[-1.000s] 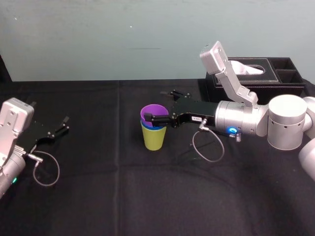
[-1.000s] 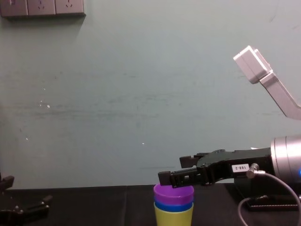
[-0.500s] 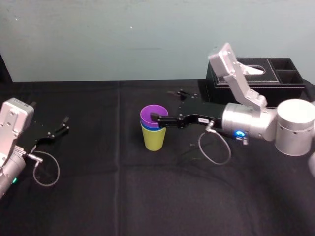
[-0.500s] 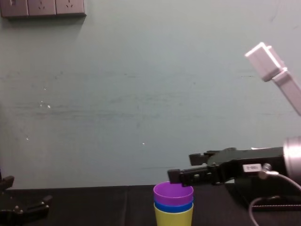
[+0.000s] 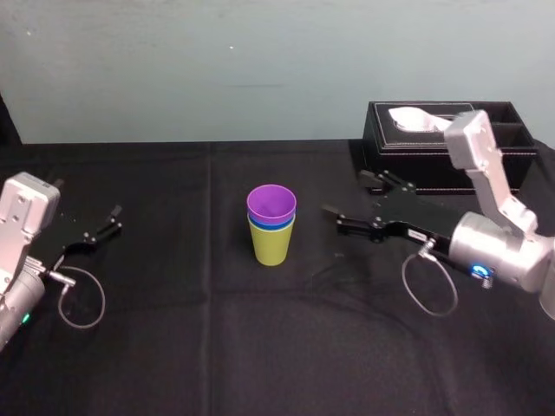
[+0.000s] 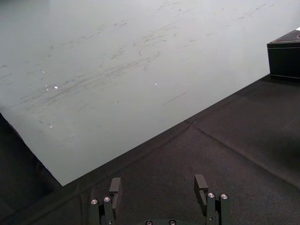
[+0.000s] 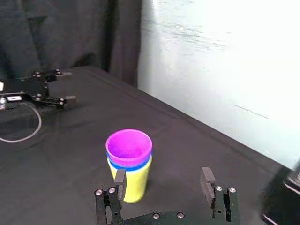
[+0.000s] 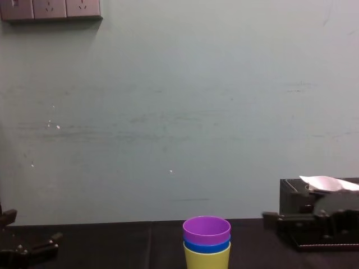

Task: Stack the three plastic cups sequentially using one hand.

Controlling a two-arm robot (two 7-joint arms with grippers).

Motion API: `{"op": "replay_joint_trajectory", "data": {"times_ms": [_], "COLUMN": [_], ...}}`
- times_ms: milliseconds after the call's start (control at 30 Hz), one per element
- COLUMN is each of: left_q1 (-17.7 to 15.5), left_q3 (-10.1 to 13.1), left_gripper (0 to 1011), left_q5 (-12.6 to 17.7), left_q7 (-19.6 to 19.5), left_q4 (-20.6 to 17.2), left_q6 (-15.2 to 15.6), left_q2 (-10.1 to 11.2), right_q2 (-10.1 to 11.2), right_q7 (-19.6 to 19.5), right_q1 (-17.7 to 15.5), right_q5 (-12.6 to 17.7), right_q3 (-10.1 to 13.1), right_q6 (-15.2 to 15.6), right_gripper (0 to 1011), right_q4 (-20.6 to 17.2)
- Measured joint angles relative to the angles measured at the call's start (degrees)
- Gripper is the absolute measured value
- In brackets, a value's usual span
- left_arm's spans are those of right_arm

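- The three plastic cups stand nested in one upright stack near the middle of the black table cloth (image 5: 173,347): the yellow-green cup (image 5: 271,245) at the bottom, the blue cup (image 5: 284,223) showing as a narrow band, and the purple cup (image 5: 271,204) on top.
- The stack appears complete, so the step in hand is judged to be clearing the working arm away.
- The right gripper (image 5: 345,196) hovers beside the stack, to its right and apart from it. Its jaws are released and spread, with nothing between them, as the right wrist view confirms (image 7: 163,181).
- To do this step well, keep the jaws spread and draw straight back, level. Do not swing toward the purple rim, since a light stack is likely to tip at a touch.
- Mind the black tissue box (image 5: 434,143) behind the right arm.
- The left gripper (image 5: 111,220) rests parked at the far left of the table, released and empty.
- Writing: a small pale label on the right gripper's body (image 5: 416,233) is too small to read. No brand or text is legible on the cups, the box or the wall sockets (image 8: 50,8).
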Motion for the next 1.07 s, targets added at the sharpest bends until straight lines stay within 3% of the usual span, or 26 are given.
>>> {"op": "replay_joint_trajectory", "data": {"times_ms": [400, 1067], "left_q1": [0.0, 0.0], "left_q3": [0.0, 0.0], "left_gripper": [1010, 1010], "left_q5": [0.0, 0.0], "left_q7": [0.0, 0.0], "left_q4": [0.0, 0.0], "left_q6": [0.0, 0.0], "left_q2": [0.0, 0.0], "right_q2": [0.18, 0.01], "right_q7": [-0.49, 0.1], "right_q1": [-5.41, -5.63], "right_q5": [0.88, 0.95], "right_q3": [3.83, 3.97], "right_q6": [-3.21, -3.35], "right_gripper": [1000, 1000], "right_q4": [1.02, 1.48]}}
